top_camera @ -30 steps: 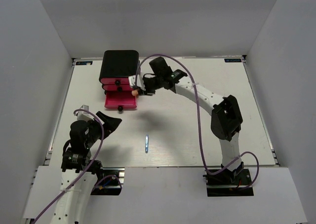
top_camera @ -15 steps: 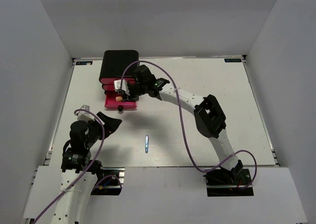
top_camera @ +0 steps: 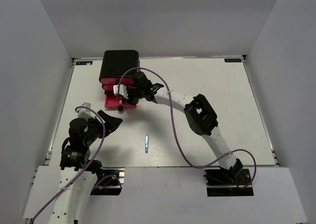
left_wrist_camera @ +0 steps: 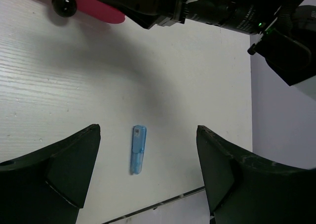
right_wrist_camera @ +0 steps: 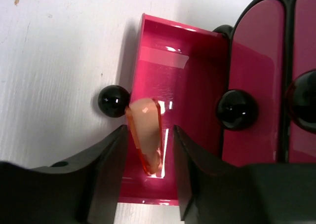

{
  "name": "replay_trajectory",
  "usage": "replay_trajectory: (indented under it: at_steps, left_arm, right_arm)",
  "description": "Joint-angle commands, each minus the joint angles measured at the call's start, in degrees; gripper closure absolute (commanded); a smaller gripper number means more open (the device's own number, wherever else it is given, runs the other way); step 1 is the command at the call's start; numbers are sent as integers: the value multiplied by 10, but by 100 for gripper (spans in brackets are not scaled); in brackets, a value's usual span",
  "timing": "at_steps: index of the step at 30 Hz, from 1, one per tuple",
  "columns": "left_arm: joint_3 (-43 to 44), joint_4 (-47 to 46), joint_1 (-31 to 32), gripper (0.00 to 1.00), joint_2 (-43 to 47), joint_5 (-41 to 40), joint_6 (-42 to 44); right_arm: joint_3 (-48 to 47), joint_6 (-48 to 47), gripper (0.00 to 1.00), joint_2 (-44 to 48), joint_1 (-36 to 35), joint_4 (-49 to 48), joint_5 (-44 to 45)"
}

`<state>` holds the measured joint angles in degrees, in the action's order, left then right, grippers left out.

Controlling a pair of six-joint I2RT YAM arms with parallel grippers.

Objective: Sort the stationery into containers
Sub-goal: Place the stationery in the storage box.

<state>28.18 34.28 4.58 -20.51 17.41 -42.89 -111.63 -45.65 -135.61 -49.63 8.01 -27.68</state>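
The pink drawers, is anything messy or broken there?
Nothing looks spilled or broken. The bottom drawer is pulled open while the upper drawers are shut, and the right gripper has let go of an orange marker in it. The only stray is a blue pen lying alone on the table.

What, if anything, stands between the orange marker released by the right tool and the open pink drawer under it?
Nothing visible does. The right tool has let go of the orange marker in the open pink drawer, whose inside shows no other item. The black knob sits beside the marker, not under it.
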Motion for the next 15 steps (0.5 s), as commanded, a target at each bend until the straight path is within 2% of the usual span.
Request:
replay_trajectory:
  at_steps: [1, 5, 10, 13, 15]
  left_arm:
    - [37, -19, -4, 12, -29, 35, 29]
    - [50, -44, -4, 13, -58, 57, 34]
    - [63, -69, -4, 14, -94, 87, 40]
    - [70, -64, -4, 17, -116, 107, 55]
    - [70, -64, -4, 18, -130, 114, 61]
  right_arm:
    - [-19, 11, 52, 20, -1, -8, -1]
    - [-8, 41, 46, 48, 1, -12, -10]
    - [66, 63, 46, 134, 14, -35, -4]
    - [155, 127, 46, 203, 37, -72, 38]
    - [223, 157, 43, 249, 55, -119, 116]
